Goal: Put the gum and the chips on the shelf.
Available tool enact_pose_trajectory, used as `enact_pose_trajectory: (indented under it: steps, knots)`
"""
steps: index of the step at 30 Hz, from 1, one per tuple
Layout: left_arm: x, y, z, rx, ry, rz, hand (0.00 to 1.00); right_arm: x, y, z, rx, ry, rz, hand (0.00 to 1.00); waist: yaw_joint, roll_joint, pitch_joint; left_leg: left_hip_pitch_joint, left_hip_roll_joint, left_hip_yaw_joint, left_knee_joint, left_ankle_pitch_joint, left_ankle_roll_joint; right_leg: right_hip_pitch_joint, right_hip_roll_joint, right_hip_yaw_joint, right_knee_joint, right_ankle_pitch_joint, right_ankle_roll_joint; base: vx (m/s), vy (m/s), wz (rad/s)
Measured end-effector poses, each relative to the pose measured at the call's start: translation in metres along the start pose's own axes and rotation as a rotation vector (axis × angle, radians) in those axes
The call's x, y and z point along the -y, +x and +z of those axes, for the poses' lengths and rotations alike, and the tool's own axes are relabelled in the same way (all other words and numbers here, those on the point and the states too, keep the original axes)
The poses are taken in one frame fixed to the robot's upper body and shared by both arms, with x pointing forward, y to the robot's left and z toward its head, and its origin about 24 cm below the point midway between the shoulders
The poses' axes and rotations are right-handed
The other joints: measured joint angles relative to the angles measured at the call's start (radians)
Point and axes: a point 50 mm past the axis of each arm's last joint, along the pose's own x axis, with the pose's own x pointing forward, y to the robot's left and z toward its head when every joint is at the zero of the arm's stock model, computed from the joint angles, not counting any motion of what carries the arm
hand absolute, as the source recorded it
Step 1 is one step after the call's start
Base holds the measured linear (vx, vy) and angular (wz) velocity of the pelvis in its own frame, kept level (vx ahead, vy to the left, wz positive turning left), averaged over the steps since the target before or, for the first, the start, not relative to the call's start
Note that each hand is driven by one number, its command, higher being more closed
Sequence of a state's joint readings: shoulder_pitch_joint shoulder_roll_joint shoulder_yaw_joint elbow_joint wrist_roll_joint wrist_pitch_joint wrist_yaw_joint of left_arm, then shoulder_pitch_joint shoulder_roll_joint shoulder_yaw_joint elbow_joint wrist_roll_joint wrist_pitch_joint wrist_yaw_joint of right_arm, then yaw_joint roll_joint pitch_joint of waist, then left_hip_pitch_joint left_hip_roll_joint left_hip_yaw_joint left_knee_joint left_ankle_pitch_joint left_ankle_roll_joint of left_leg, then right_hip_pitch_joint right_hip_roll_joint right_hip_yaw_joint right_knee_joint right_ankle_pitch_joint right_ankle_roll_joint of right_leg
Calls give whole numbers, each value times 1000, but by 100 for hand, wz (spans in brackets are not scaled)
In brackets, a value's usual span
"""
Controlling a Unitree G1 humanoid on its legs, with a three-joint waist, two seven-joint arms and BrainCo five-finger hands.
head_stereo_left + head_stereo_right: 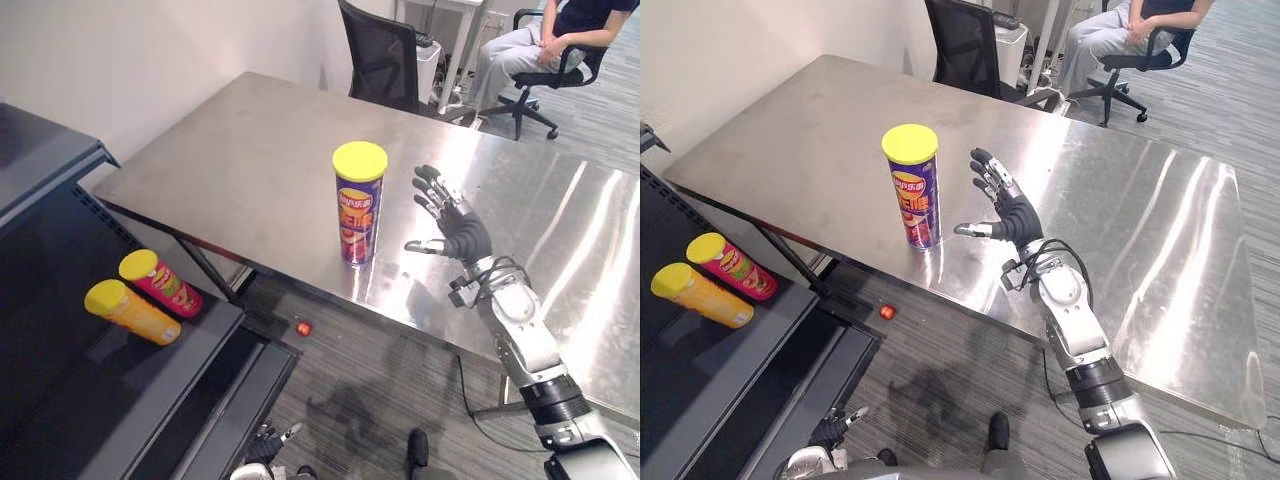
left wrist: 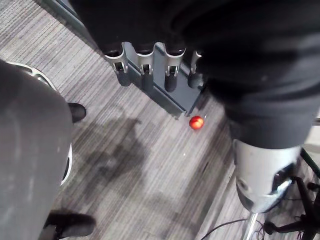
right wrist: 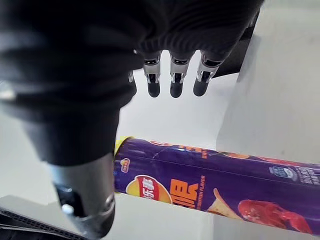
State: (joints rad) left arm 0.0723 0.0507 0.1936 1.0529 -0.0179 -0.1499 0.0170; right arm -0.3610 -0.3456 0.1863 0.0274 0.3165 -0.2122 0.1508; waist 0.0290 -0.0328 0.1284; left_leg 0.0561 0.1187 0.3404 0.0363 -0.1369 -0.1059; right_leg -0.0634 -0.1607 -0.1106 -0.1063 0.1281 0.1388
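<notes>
Steel table (image 1: 250,150): purple chips can (image 1: 358,205) upright by its near edge. Right hand (image 1: 460,232) just right of it, fingers spread wide, not touching. Left hand (image 2: 145,64) low over floor, fingers relaxed (holding nothing). Orange can (image 1: 135,312) and red can (image 1: 162,283) lie on black shelf (image 1: 60,400), left.

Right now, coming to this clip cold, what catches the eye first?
The purple chips can with a yellow lid stands upright by the near edge of the steel table, with the robot's open right hand beside it, not touching. On the dark shelf at the left lie an orange can and a red can, both yellow-lidded; a small red ball sits on the floor.
</notes>
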Motion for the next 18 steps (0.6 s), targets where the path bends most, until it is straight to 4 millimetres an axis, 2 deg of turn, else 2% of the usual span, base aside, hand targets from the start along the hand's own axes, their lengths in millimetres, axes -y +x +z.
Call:
enact_pose_trajectory:
  steps: [8,18]
  knots:
    - [-1,0,4,16,-2,2,0,-2,0,-14,-62,19,-13,0,6,-7,11,-1,-1,-26,-3,2,1,13,-3,-33,-1,0,0,-17,-25,10]
    - [-1,1,7,32,-9,4,0,2,8,-18,-86,12,-39,0,12,-3,31,-12,-3,-57,-34,26,0,10,-3,-73,-1,0,0,-13,-25,10]
